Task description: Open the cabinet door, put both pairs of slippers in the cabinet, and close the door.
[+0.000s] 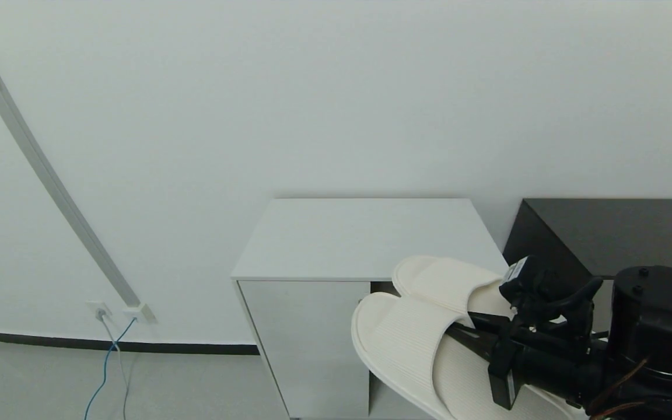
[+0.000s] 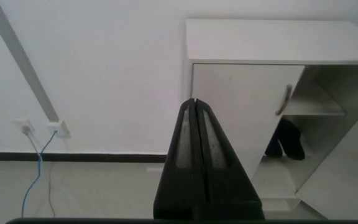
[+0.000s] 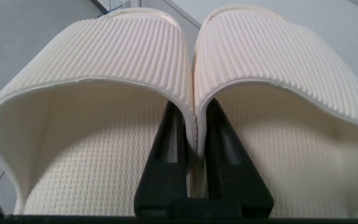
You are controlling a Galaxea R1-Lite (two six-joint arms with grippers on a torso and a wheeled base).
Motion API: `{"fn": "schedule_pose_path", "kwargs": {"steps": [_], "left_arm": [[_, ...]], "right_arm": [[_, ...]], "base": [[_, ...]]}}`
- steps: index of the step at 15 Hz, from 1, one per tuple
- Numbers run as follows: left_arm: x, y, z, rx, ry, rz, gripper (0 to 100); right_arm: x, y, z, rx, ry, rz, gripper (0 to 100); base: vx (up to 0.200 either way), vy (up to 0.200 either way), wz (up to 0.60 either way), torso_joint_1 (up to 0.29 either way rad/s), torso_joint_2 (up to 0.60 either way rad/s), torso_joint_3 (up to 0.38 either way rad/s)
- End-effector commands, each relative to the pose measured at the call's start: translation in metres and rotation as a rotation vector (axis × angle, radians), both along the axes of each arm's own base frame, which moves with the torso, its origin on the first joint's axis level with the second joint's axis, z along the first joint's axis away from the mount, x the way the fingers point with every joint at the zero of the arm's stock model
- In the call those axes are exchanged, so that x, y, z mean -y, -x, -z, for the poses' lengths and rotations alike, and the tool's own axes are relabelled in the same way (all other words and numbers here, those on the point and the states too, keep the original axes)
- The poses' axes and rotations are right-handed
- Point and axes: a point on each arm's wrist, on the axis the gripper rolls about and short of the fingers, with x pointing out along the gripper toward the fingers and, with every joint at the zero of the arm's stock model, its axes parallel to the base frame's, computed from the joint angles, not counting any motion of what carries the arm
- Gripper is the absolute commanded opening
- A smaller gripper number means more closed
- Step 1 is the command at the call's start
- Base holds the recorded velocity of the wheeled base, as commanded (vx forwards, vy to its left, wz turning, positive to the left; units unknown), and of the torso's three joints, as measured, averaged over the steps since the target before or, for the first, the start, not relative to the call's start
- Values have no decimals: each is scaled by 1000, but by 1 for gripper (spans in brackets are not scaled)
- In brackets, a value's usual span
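Grey floor (image 1: 21, 379) and a plain white wall frame the spot. Nearest, the right pincer (image 3: 194, 111) is clamped on a pair of white slippers (image 1: 406, 344). One finger is tucked inside each slipper, squeezing the inner sides together so the pair is carried as one. The slippers are ribbed across the uppers and waffle-textured on the insoles, and they look soft and open-backed. Their long axis runs from the heels at the pincer to the toes, which point far and slightly left. Just beyond the toes stands the white cabinet (image 1: 359, 233), with its left door (image 1: 307, 344) shut and its right half open. The opening lies straight ahead of the toes, so I'd judge a forward push along the slippers' length would carry them in. The right arm is plainly the nearer one. Inside the cabinet are a shelf (image 2: 316, 107) and, below it, dark shoes (image 2: 288, 140). Off to the left, the left pincer (image 2: 195, 109) is pressed shut with nothing in it.
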Motion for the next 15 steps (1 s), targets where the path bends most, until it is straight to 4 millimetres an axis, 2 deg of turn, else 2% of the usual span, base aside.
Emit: {"fn": "schedule_pose_path", "kwargs": {"steps": [1, 15], "left_arm": [[0, 0, 0, -1, 1, -1, 0], [0, 0, 0, -1, 2, -2, 0]], "right_arm": [[1, 0, 3, -7, 11, 5, 0], [2, 1, 4, -9, 13, 5, 0]], "base": [[0, 0, 0, 0, 0, 0], [0, 0, 0, 0, 0, 0]]}}
